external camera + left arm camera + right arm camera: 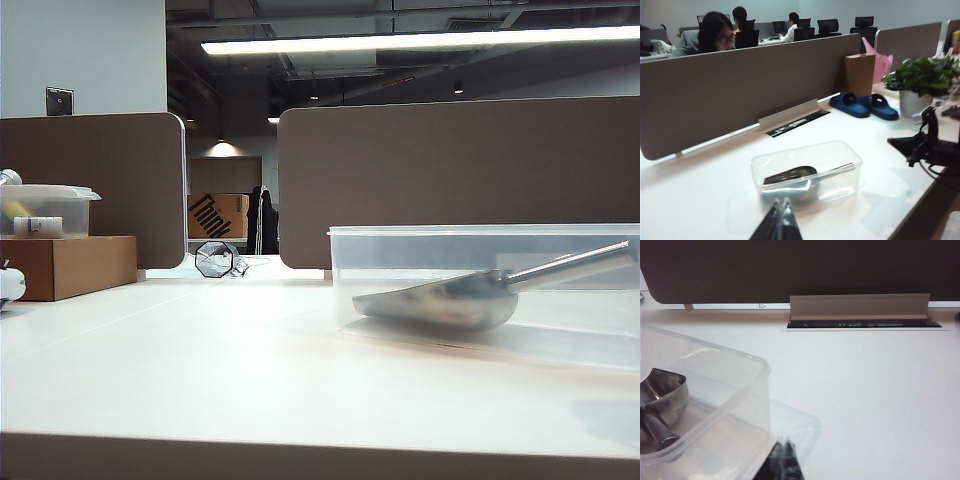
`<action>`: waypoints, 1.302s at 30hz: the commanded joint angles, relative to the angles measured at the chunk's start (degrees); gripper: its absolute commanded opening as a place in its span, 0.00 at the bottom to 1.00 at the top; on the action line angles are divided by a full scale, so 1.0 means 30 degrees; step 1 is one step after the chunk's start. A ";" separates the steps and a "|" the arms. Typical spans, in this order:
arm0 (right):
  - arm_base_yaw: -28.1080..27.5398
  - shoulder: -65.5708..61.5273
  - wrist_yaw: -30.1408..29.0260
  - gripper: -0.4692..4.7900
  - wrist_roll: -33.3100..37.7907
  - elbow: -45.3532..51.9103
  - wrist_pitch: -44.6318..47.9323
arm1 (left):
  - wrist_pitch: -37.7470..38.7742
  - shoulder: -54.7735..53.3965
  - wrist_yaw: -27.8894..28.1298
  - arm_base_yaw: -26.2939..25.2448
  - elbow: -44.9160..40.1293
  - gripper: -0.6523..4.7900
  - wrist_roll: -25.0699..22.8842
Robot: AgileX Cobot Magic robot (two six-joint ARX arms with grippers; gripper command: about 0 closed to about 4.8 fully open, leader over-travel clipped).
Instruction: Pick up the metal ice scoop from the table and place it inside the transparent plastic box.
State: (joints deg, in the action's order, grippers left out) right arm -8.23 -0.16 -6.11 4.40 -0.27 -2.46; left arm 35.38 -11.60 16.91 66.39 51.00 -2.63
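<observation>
The metal ice scoop (450, 297) lies inside the transparent plastic box (340, 262) on the white table (200, 370), its handle leaning up against the box's right side. In the left wrist view the scoop (790, 176) shows through the box (840, 149), and my left gripper (780, 202) hangs shut and empty some way back from the box. My right gripper (783, 442) is shut with nothing in it, close beside a corner of the box (760, 365); the scoop's bowl (662, 395) shows inside. Neither gripper appears in the exterior view.
A cardboard box (70, 265) with a small lidded clear container (45, 208) on top stands at the left. Brown partitions (460, 180) line the table's far edge, with a cable slot (860, 315). Blue slippers (865, 105), a potted plant (922, 80) and my right gripper are nearby.
</observation>
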 commanded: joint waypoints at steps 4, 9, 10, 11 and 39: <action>-0.0007 -0.0007 -0.0015 0.09 -0.0036 -0.0015 0.0328 | 0.0823 0.0255 -0.0080 0.0007 0.0007 0.11 0.0605; -0.0007 -0.0007 -0.0015 0.09 -0.0036 -0.0015 0.0328 | 0.0823 0.0255 -0.0080 0.0007 0.0007 0.11 0.0605; -0.0015 -0.0007 -0.0015 0.09 -0.0036 -0.0015 0.0328 | 0.0816 0.0255 -0.0080 0.0007 0.0007 0.11 0.0605; -0.0007 -0.0007 -0.0007 0.09 -0.0036 -0.0015 0.0328 | 0.0816 0.0255 -0.0080 0.0007 0.0007 0.11 0.0605; -0.0015 -0.0007 -0.0007 0.09 -0.0036 -0.0015 0.0321 | -1.1861 0.3810 -0.9442 -2.2229 -1.6262 0.11 0.2178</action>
State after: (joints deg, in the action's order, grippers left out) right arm -8.29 -0.16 -6.09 4.40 -0.25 -2.46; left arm 1.23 -0.12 -11.16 -0.40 2.66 2.76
